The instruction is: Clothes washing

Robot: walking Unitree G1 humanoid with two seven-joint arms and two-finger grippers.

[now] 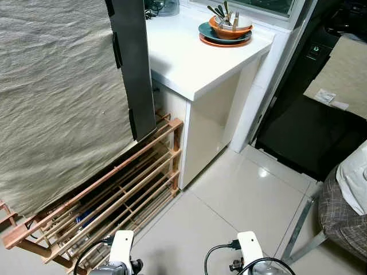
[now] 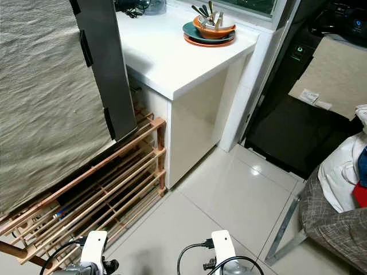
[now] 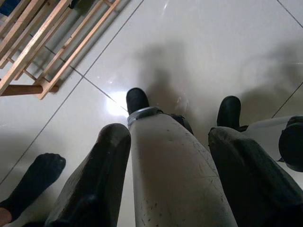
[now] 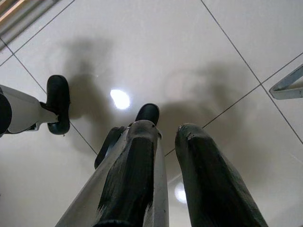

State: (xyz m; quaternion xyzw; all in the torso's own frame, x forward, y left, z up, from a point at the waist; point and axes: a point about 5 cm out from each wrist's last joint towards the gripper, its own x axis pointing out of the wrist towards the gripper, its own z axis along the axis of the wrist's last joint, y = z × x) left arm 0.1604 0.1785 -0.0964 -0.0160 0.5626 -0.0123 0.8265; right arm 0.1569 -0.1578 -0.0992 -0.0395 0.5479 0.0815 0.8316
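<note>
Much of the scene was cut off or obscured. A beige curtain (image 1: 57, 97) and a dark panel (image 1: 133, 63) covered the upper left, hiding whatever stood behind them above a slatted wooden rack (image 1: 109, 200). At the right edge, clothes (image 2: 344, 172) were heaped on a checked seat (image 2: 332, 220), only partly in frame; the colours could be seen but not the separate garments. A dark machine (image 2: 321, 63) beyond the white counter (image 1: 189, 57) was cropped, with a beige cloth (image 2: 330, 74) over it. Stacked dishes (image 1: 225, 30) sat on the counter.

The left gripper (image 3: 165, 142) was hung low over the tiled floor (image 1: 241, 195), fingers spread apart, grasping nothing. The right gripper (image 4: 163, 146) was likewise pointed at the floor, fingers slightly parted and empty. The clothes lay well apart from both, off to the robot's right. A socked foot (image 3: 33, 177) of a person was seen beside the left gripper.
</note>
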